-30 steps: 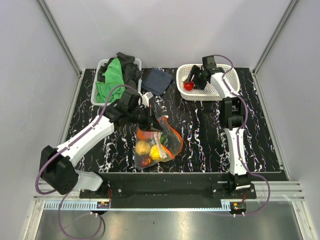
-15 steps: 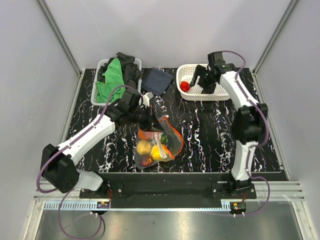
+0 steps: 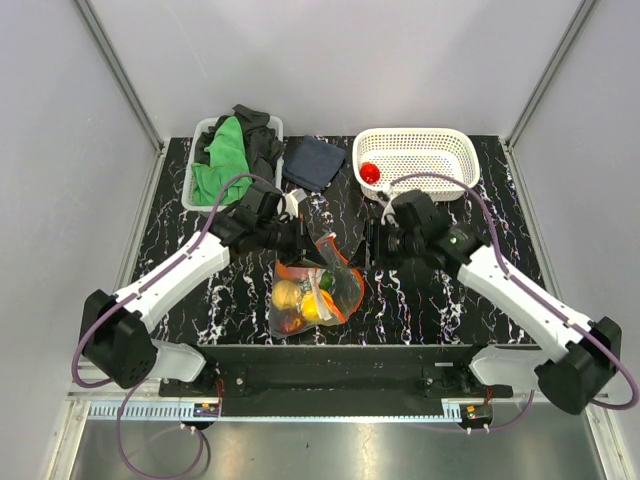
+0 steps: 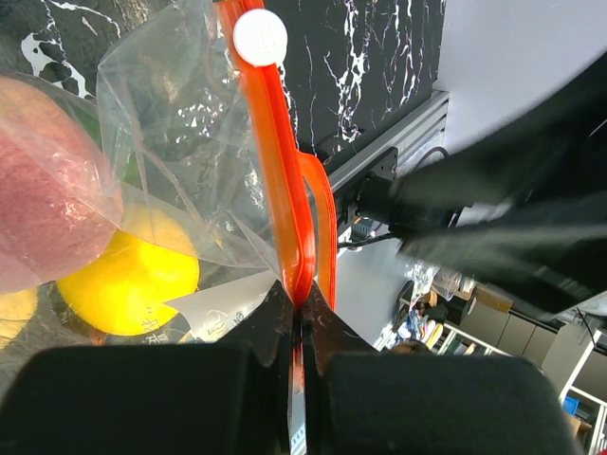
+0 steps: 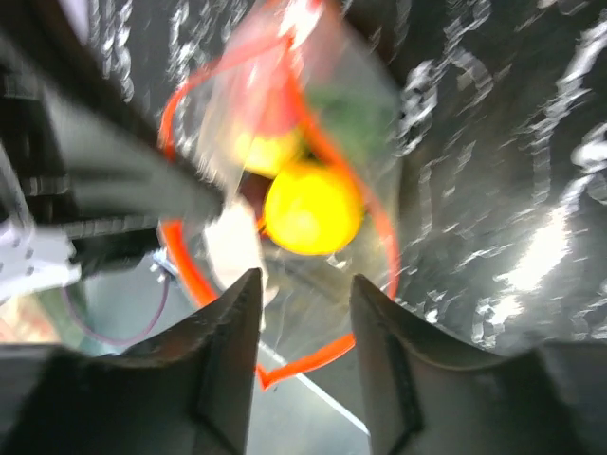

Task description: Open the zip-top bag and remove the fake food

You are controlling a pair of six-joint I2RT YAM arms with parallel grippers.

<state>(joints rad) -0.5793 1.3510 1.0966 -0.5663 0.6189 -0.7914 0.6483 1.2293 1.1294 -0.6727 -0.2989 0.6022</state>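
Left gripper [image 4: 299, 313] pinches red-orange zip strip [image 4: 283, 180] of crinkly clear zip-top bag [image 3: 345, 290] at centre of black marbled table [image 3: 430, 295], likely propping its mouth so spread, empty right gripper [image 5: 303, 318] reaches for bag's other zip strip.

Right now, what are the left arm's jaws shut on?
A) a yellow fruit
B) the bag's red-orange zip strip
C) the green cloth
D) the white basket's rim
B: in the left wrist view the left gripper has its jaws shut on the red-orange zip strip of the zip-top bag, with the yellow fruit loose inside.
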